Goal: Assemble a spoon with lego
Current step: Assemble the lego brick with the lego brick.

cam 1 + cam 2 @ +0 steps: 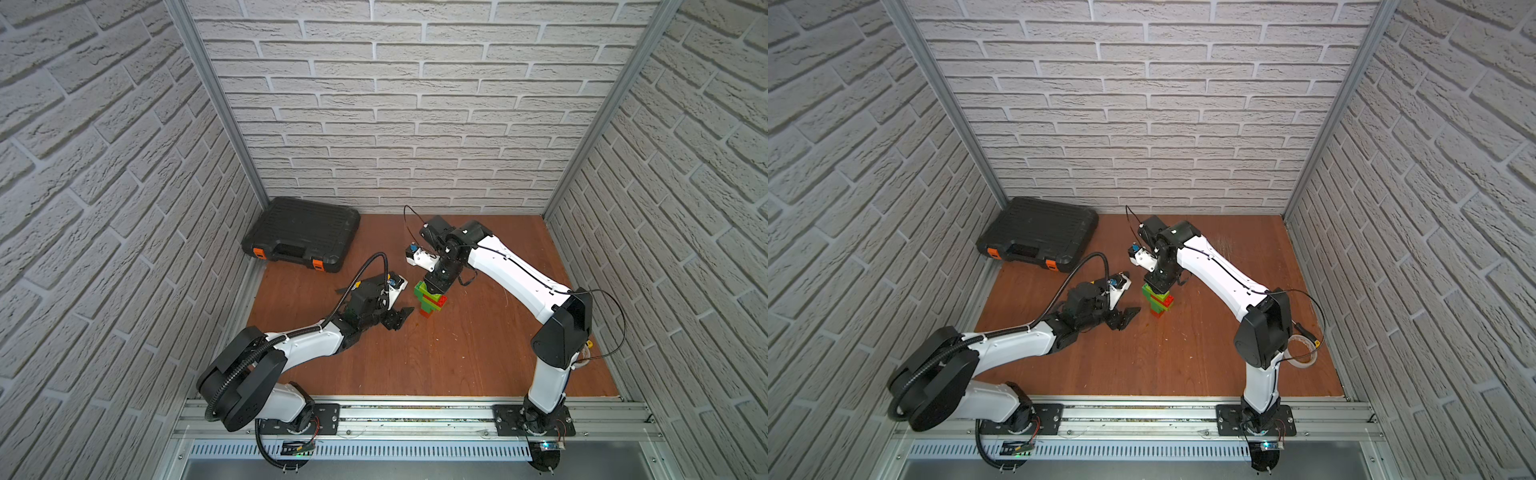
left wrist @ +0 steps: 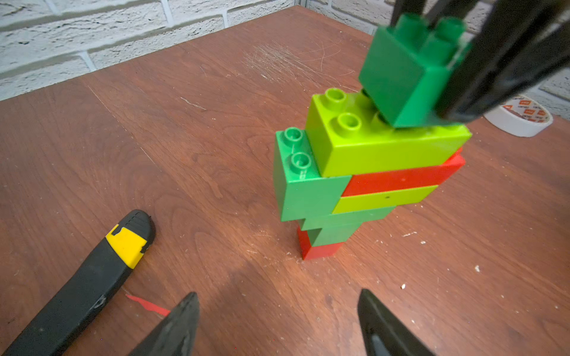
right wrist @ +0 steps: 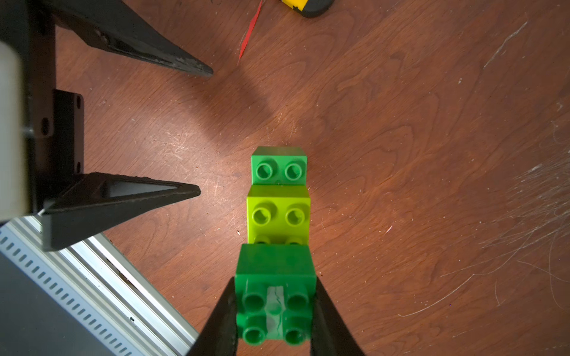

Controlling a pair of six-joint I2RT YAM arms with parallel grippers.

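Spoon [image 2: 370, 185] stands upright mid-surface [image 2: 154, 138] on its narrow red foot, wide head up top. Right pincer [image 3: 274, 280] is clamped on a dark green brick [image 2: 401, 71], which is tilted, w/ one edge touching the lime top brick [image 2: 385, 148]. Left pincer [image 2: 277, 294] is apart & empty, just left of the stack, not bracing it. Risk: pressing down w/ the brick skewed & off-centre prob. tips the top-heavy stack, or the studs don't seat.

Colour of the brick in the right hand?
The brick is dark green; the left wrist view shows it best.
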